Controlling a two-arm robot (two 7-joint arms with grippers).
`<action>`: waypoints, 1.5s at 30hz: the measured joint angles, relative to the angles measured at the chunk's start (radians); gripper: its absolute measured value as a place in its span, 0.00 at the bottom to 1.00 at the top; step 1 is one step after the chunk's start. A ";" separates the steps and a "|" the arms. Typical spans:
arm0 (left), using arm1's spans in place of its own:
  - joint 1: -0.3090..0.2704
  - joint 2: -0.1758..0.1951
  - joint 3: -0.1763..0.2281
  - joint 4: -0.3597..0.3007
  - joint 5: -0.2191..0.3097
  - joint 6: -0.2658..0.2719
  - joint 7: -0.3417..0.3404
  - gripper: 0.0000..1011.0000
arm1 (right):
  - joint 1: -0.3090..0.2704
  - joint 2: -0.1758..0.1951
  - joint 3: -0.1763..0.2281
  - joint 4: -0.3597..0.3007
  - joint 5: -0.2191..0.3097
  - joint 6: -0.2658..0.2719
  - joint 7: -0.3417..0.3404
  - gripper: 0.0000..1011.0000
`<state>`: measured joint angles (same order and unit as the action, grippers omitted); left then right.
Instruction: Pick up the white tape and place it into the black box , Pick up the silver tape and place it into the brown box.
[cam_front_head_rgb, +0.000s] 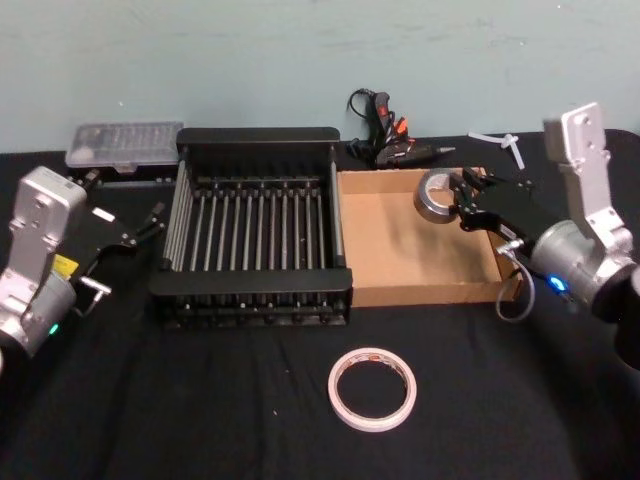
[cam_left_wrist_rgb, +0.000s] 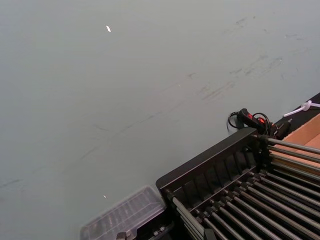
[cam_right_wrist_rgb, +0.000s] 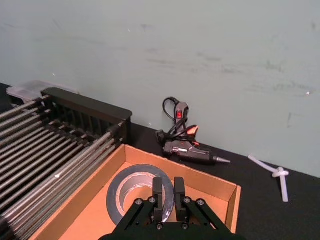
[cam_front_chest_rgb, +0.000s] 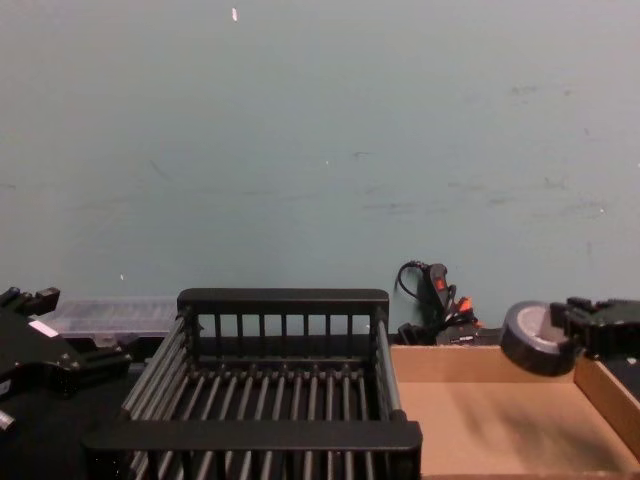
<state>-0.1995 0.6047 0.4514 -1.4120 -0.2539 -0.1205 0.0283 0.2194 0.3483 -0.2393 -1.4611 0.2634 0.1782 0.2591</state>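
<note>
Silver tape (cam_front_head_rgb: 437, 196) tilted over brown box (cam_front_head_rgb: 400, 250)

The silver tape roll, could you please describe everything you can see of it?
The small, thick, dull grey-silver duct tape roll with its pale inner core is held tilted on edge in the right tool, whose fingers pinch its wall. It hangs above the far right part of the shallow tan cardboard tray, clear of its floor.

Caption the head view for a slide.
Right claw holds the silver tape over the brown box; white tape lies on the table.
</note>
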 joint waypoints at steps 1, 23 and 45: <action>0.000 0.000 0.000 0.000 0.000 0.000 0.000 0.99 | 0.018 -0.011 -0.005 0.027 -0.008 0.001 -0.004 0.14; 0.000 0.000 0.000 0.000 0.000 0.000 0.000 0.99 | 0.121 -0.092 -0.022 0.239 -0.080 0.013 -0.012 0.14; 0.000 0.000 0.000 0.000 0.000 0.000 0.000 0.99 | 0.121 -0.090 -0.021 0.238 -0.077 0.014 -0.011 0.46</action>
<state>-0.1995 0.6047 0.4514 -1.4120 -0.2539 -0.1205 0.0282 0.3399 0.2583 -0.2601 -1.2228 0.1859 0.1921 0.2482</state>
